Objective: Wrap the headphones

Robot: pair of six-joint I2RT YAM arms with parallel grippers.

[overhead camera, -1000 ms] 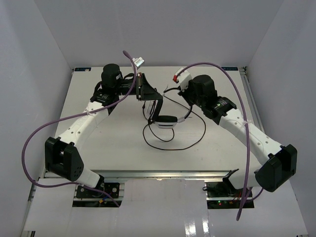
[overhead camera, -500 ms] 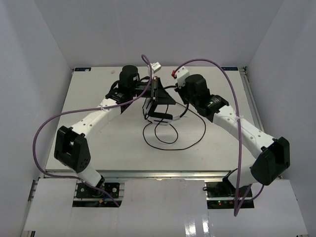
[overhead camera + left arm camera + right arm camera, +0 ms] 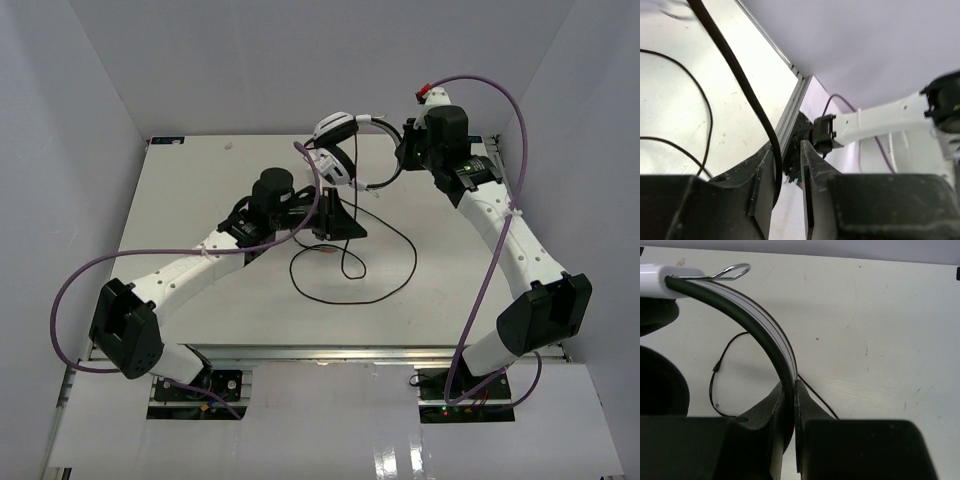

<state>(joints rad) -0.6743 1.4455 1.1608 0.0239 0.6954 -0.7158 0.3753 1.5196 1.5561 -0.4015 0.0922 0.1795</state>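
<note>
The white headphones (image 3: 335, 150) hang in the air over the back of the table. My right gripper (image 3: 402, 150) is shut on their thin headband (image 3: 755, 320); in the right wrist view the gripper (image 3: 792, 385) pinches the band, and a black ear pad (image 3: 660, 385) shows at the left. The thin black cord (image 3: 400, 280) drops from the cups and loops on the table. My left gripper (image 3: 340, 218) sits in front of the cups. In the left wrist view its jaws (image 3: 789, 150) stand narrowly apart, and the cord (image 3: 747, 90) runs between them along the left finger.
The white table (image 3: 200, 180) has raised rails at its front and right edges. Purple robot cables (image 3: 70, 290) arch over both arms. White walls close in the back and both sides.
</note>
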